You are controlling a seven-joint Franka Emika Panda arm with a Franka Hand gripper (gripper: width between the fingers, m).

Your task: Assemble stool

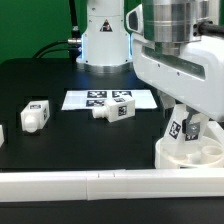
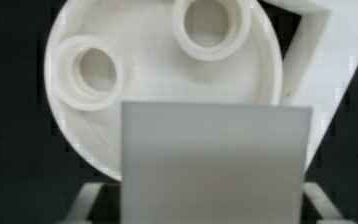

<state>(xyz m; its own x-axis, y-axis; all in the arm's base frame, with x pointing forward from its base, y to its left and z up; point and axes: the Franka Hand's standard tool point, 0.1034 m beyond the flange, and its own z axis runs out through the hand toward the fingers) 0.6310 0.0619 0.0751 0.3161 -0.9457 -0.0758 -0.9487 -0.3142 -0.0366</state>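
White plastic seat point(image 1: 178, 156), with its sockets point(image 2: 91, 70) facing upward, lies just beside the long rail point(image 1: 90, 182). The step in hand appears to be fitting the first leg point(image 1: 186, 128) into the seat. The gripper point(image 2: 211, 196) stands narrow, its jaws closed on that leg directly over the seat; whether leg and seat touch cannot be told. The next move calls for twisting the leg, then opening to grip it afresh. A second leg point(image 1: 115, 110) and a third leg point(image 1: 35, 115) lie well apart from the seat, the second at the marker board point(image 1: 85, 98).
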